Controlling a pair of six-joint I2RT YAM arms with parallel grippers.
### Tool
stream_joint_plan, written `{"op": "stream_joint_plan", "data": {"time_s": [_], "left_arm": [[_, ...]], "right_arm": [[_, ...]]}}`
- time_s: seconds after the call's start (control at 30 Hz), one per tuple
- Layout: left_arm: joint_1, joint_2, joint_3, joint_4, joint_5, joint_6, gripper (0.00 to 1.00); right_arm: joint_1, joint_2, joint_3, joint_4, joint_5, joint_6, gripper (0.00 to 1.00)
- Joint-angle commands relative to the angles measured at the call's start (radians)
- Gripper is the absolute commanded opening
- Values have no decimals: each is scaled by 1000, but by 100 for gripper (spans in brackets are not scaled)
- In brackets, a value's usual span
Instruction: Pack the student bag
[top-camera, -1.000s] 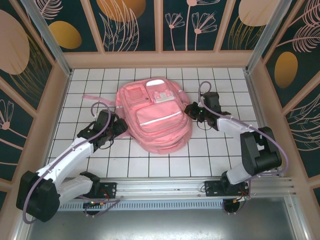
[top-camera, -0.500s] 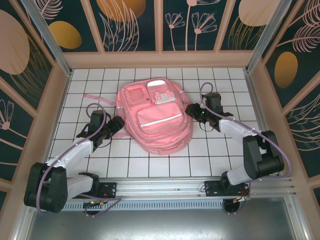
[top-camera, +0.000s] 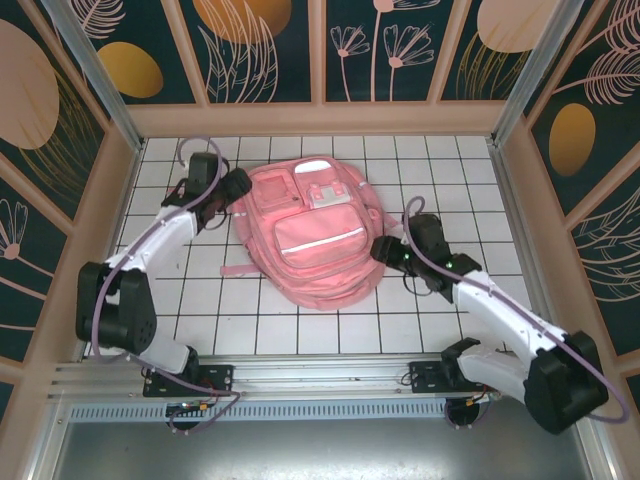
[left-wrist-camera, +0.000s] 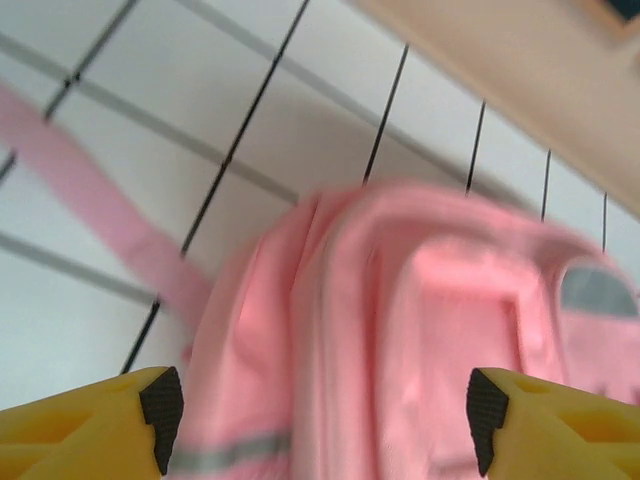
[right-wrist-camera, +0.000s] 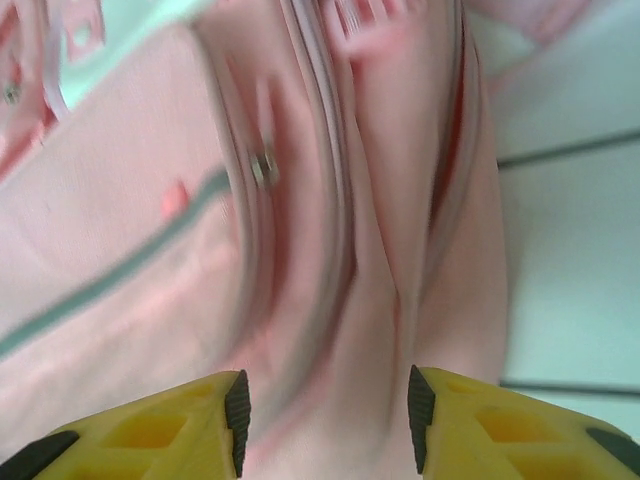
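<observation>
Top external view: the student bag, a pink backpack, lies flat in the middle of the white gridded table, front pockets up and its top toward the far wall. My left arm reaches to the bag's far left corner; my right arm comes in at its right side, nearer the bases.

Left wrist view: my left jaws stand wide apart, the black pads at the lower corners. The bag's rounded top corner sits between and beyond them, and a pink strap trails across the tiles.

Right wrist view, blurred: my right jaws are apart, with the bag's zippered side in the gap. I cannot tell if the pads touch fabric.
</observation>
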Motion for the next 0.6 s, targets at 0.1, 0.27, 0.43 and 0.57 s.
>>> {"op": "stream_joint_plan", "data": {"time_s": [0.1,0.27,0.43,0.57], "left_arm": [[18,350,382,-108,-56,153,78],[23,539,525,-38,243,159,78],[23,600,539,-12,502,141,78],[31,508,392,44,513,130,79]], "right_arm": [[100,-94,-132,-1,-103,87,39],[172,-62,-169,93,-208,133,32],[147,13,-158,145,-218,128,33],[45,135,-105,200,-255,91,34]]}}
